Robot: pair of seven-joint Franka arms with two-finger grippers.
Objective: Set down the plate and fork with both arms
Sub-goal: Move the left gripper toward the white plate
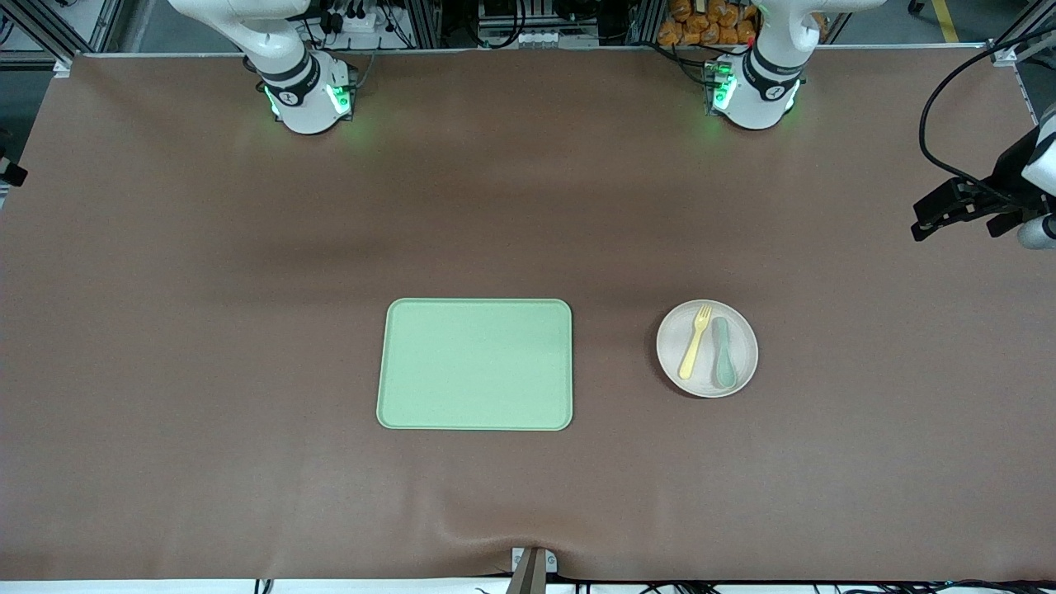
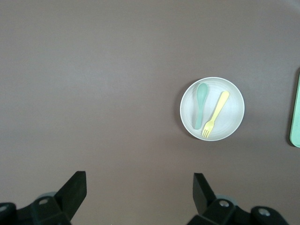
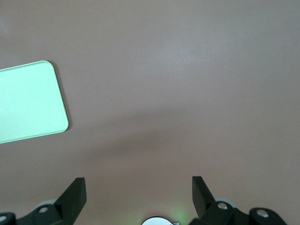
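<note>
Two utensils share one dish in the front view: a small pale-yellow plastic fork (image 1: 695,341) and a muted grey-green spoon (image 1: 723,352) lie side by side, close together, on the small round beige-pink matte plate (image 1: 707,348), which sits on the brown table cover (image 1: 247,330) toward the left arm's end. Beside it, toward the table's middle, rests a rectangular light-green tray (image 1: 475,364) with nothing on it, probably the place meant for the setting. The left gripper is visible here beyond the white arm bases; both arms wait, raised.

From the left wrist view, the left gripper (image 2: 139,190) hangs high over bare cover with its black fingers (image 2: 75,187) spread wide and nothing between them. Plate (image 2: 212,108), fork (image 2: 215,114) and spoon (image 2: 201,105) lie well apart from it, and the tray's edge (image 2: 295,126) just shows. That height suggests a start pose giving a full look at the plate before any reach.

From the right wrist view, the right gripper (image 3: 139,190) is likewise spread and empty, over bare cover with a tray corner (image 3: 33,101) in sight. Judged from this, nothing is grasped yet and the whole task remains.
</note>
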